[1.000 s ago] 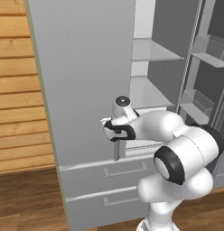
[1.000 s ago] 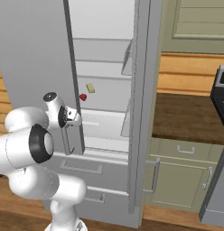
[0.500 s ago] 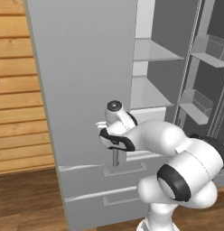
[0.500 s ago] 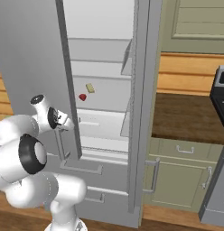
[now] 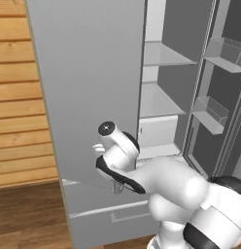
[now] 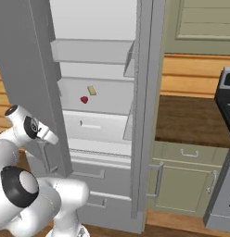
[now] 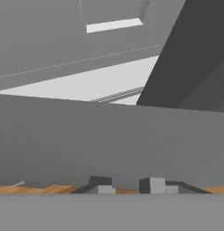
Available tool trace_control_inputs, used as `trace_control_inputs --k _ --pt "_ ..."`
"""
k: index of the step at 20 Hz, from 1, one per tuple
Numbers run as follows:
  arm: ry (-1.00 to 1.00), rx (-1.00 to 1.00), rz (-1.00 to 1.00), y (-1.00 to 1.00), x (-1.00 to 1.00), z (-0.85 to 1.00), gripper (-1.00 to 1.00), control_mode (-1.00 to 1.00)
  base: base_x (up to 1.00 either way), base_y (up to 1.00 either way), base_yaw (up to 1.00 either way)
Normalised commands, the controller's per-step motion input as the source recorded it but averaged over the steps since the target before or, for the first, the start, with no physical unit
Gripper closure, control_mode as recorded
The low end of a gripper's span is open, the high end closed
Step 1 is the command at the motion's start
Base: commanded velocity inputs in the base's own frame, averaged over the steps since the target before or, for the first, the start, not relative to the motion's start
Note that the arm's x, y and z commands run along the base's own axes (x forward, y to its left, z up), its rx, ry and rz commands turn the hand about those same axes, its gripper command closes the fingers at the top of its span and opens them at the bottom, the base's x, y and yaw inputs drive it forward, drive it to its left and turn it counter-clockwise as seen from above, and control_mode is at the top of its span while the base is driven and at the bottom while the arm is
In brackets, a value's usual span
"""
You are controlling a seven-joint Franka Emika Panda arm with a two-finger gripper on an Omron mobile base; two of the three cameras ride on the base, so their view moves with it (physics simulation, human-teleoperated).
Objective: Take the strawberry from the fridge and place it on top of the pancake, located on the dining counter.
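Note:
The fridge stands with both upper doors swung out, its left door held wide. My gripper is shut on that door's vertical bar handle, low on the door's outer face. In the hand view the fingertips sit against the grey door panel. The strawberry, tiny and red, lies on a white middle shelf inside, next to a pale yellow bar. The pancake and the dining counter are out of view.
The right fridge door hangs open with bins on its inner side. Two lower drawers sit under the shelves. A wood-plank wall is at the left. A brown-topped cabinet and a stove stand at the right.
The left fridge door has swung further open. My hand has travelled left and outward with its handle, and the arm has folded back.

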Motion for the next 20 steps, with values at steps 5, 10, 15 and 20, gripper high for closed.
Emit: trace_control_inputs --k 5,10,15,20 --pt "0.0 -0.16 -0.03 0.86 -0.69 -0.3 1.0 -1.0 0.0 0.0 0.0" --pt "-0.06 -0.2 0.0 0.91 -0.5 -0.26 1.0 -1.0 0.0 0.0 0.0" --pt "-0.18 -0.24 0.0 0.9 -0.6 -0.3 1.0 -1.0 0.0 0.0 0.0" --pt "-0.07 -0.19 0.0 0.59 -0.24 -0.16 1.0 -1.0 0.0 0.0 0.0"
